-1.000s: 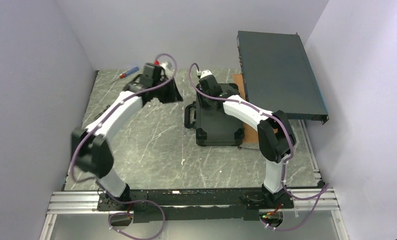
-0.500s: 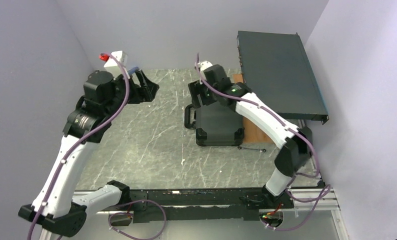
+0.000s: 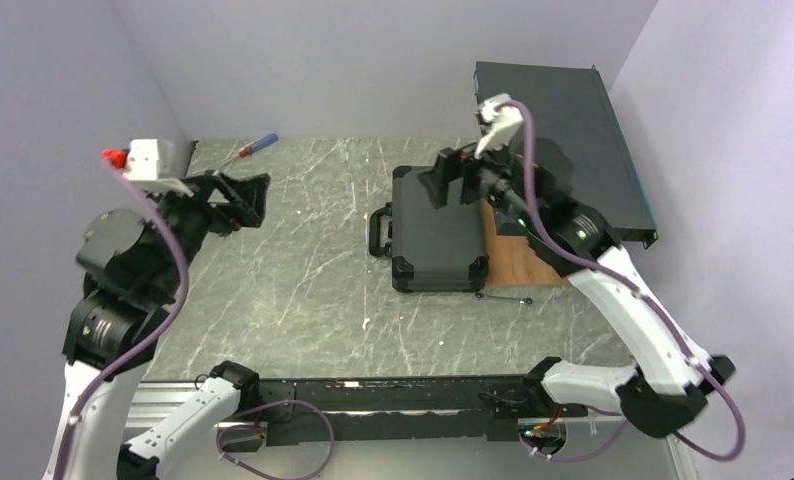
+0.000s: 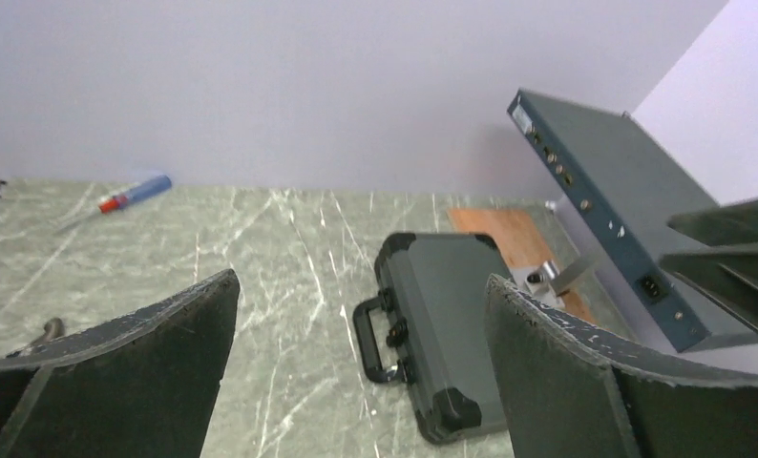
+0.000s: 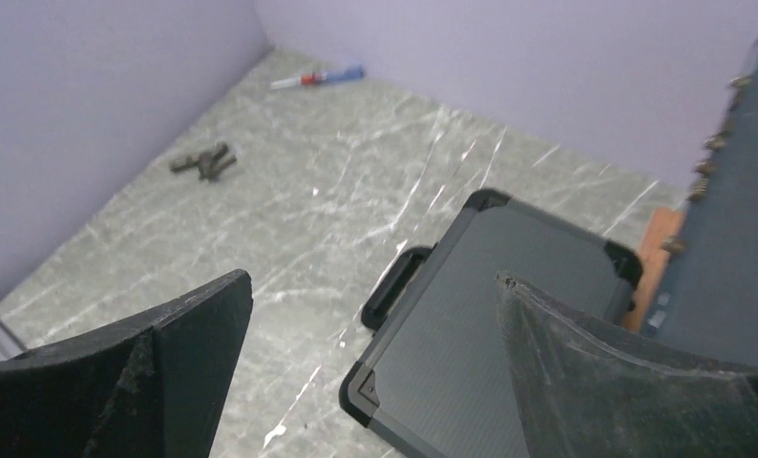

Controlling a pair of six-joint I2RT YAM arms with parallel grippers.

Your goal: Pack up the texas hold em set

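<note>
Left gripper (image 3: 245,203) and right gripper (image 3: 451,180) hang with black wedge-shaped jaws spread wide, empty, above a veined grey table (image 3: 293,290) bearing a flat metal box (image 3: 558,150) far right, the shut boxy grey case (image 3: 435,235) mid-right, handle leftward, and a slim screwdriver (image 3: 256,146) far left.

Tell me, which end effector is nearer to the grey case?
Right. The right end effector hangs over the case's far end; the left end effector is well off to its left.
</note>
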